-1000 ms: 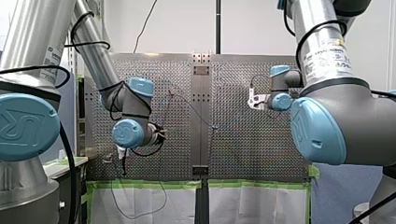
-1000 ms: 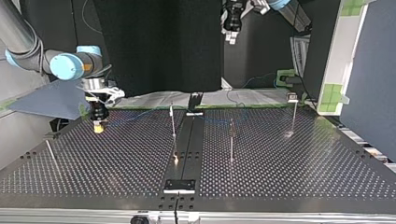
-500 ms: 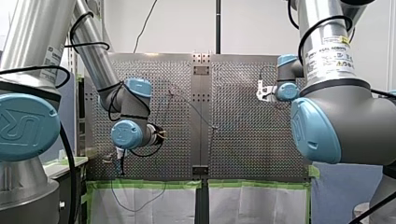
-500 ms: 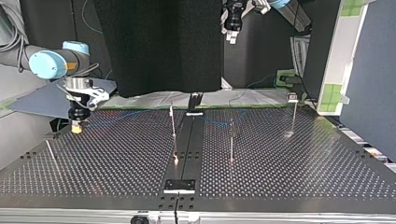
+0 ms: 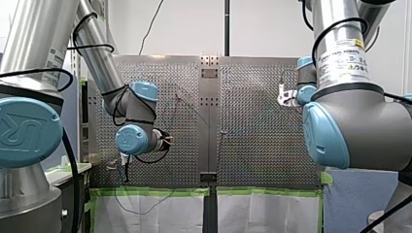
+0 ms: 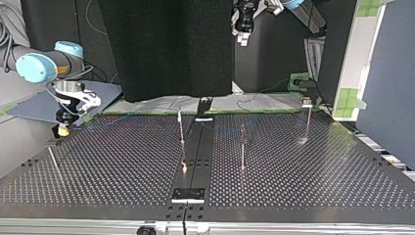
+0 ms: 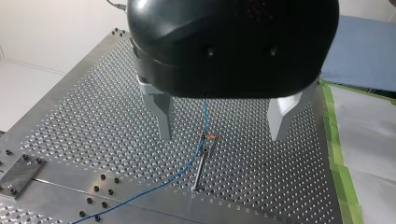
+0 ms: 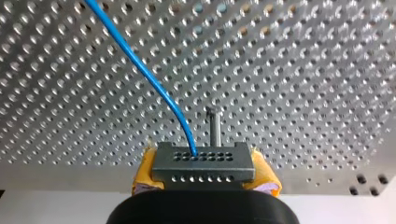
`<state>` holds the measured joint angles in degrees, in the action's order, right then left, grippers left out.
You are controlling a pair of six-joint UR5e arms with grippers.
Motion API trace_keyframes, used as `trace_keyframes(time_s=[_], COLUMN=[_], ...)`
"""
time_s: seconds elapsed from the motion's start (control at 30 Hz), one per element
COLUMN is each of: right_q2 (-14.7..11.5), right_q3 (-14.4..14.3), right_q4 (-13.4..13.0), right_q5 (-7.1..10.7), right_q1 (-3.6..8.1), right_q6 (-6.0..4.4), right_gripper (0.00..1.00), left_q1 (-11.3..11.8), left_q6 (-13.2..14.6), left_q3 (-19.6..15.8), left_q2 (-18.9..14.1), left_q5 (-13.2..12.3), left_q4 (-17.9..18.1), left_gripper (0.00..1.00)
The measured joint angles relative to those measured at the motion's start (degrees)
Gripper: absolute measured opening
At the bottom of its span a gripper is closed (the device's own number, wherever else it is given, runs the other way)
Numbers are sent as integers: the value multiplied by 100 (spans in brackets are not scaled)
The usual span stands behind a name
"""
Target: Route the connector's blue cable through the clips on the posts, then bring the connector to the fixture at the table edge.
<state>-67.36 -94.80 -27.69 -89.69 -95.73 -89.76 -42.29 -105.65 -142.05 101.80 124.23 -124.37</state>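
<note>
My right gripper (image 8: pixel 204 181) is shut on the grey connector (image 8: pixel 203 162), which sits between its yellow pads (image 8: pixel 144 177). The blue cable (image 8: pixel 140 70) leaves the connector's face and curves away over the perforated table. A thin post (image 8: pixel 215 127) stands just ahead of the connector. In the top view my right gripper (image 6: pixel 62 130) hangs low near the table's far left corner. My left gripper (image 7: pixel 222 133) is open, high above a post with a clip (image 7: pixel 208 137) that the blue cable (image 7: pixel 140 196) passes through. It shows at the top edge of the top view as my left gripper (image 6: pixel 242 39).
Upright posts (image 6: pixel 181 128) (image 6: pixel 242 147) (image 6: pixel 308 120) stand across the middle of the table, and another post stands at the left. A black plate (image 6: pixel 188 194) sits at the near edge on the centre rail. Green tape (image 5: pixel 155 192) lines the table's edge.
My right gripper has carried the connector toward the top view's left, dragging the blue cable along. My left gripper has hardly moved.
</note>
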Motion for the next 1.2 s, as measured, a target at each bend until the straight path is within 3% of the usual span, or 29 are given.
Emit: trace_keyframes(time_s=[0.3,0.53,0.67,0.97,1.2], right_q2=[-1,2,6,18,32], right_q3=[0,23,43,101,147], right_q4=[-103,-107,-114,-164,-258], right_q5=[22,301,482,924,1275], right_q1=[268,609,745,845,851], right_q6=[45,71,63,-44,-291], right_gripper=[0,0,0,0,0], left_q1=[42,61,74,101,118], left_q6=[25,100,155,243,314], left_q3=[3,7,35,84,98], left_q2=[0,-1,-1,-1,0], left_q5=[0,0,10,42,47], left_q4=[-74,-121,-215,-454,-523], left_gripper=[100,100,100,100,100])
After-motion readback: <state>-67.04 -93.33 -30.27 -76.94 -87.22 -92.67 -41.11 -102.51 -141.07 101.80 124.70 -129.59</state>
